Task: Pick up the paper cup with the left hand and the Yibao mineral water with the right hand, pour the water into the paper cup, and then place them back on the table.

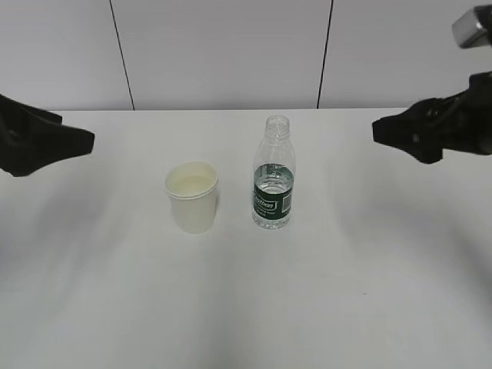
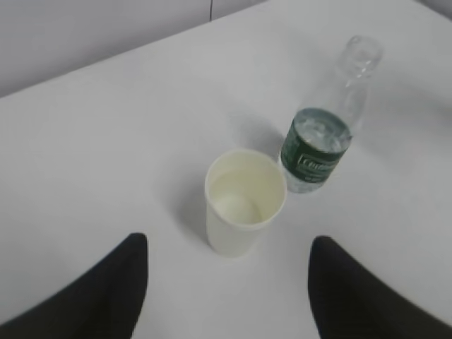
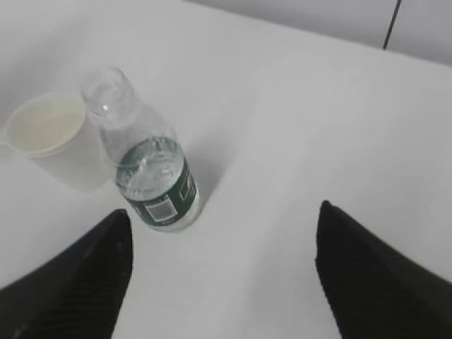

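Observation:
The white paper cup (image 1: 192, 197) stands upright on the white table (image 1: 346, 292), and just to its right stands the uncapped Yibao mineral water (image 1: 274, 174), a clear bottle with a dark green label. My left gripper (image 1: 81, 142) hovers open well left of the cup; in the left wrist view the cup (image 2: 244, 200) sits ahead of the gap between its fingers (image 2: 116, 289), untouched. My right gripper (image 1: 384, 131) hangs open far right of the bottle. The right wrist view has the bottle (image 3: 152, 169) ahead near the left finger (image 3: 92, 275), not touching.
A pale wall with dark vertical seams (image 1: 121, 54) rises behind the table's far edge. Nothing else stands on the tabletop besides the cup and bottle.

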You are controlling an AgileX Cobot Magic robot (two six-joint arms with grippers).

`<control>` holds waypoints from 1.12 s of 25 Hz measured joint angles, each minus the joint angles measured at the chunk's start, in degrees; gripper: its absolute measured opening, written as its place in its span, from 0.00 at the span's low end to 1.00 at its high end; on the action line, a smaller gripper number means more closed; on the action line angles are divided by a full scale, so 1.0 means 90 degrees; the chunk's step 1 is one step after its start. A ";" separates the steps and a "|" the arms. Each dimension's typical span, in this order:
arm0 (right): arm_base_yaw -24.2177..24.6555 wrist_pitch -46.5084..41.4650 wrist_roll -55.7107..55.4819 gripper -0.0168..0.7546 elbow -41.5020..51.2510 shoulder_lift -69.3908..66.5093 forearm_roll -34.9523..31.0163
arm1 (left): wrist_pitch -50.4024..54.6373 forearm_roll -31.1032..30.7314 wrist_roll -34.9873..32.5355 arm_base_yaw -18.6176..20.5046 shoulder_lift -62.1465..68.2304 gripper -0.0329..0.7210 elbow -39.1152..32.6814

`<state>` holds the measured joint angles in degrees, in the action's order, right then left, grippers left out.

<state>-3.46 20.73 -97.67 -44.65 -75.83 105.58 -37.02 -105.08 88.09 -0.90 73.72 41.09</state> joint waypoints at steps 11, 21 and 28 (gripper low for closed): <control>0.0000 0.0191 -0.0201 0.79 0.0645 0.2029 0.0000 | -0.0629 -0.0005 0.0765 0.0000 -0.1718 0.68 0.0000; 0.0000 0.0267 -0.0230 0.79 0.1446 0.4035 0.0000 | -0.1262 -0.0005 0.0944 0.0000 -0.2442 0.67 0.0000; 0.0000 0.0293 -0.0267 0.79 0.2021 0.5122 0.0000 | -0.1467 -0.0013 0.0985 0.0000 -0.2761 0.66 0.0000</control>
<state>-3.46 23.37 -100.07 -26.46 -29.73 105.58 -50.22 -105.19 96.96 -0.90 48.87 41.09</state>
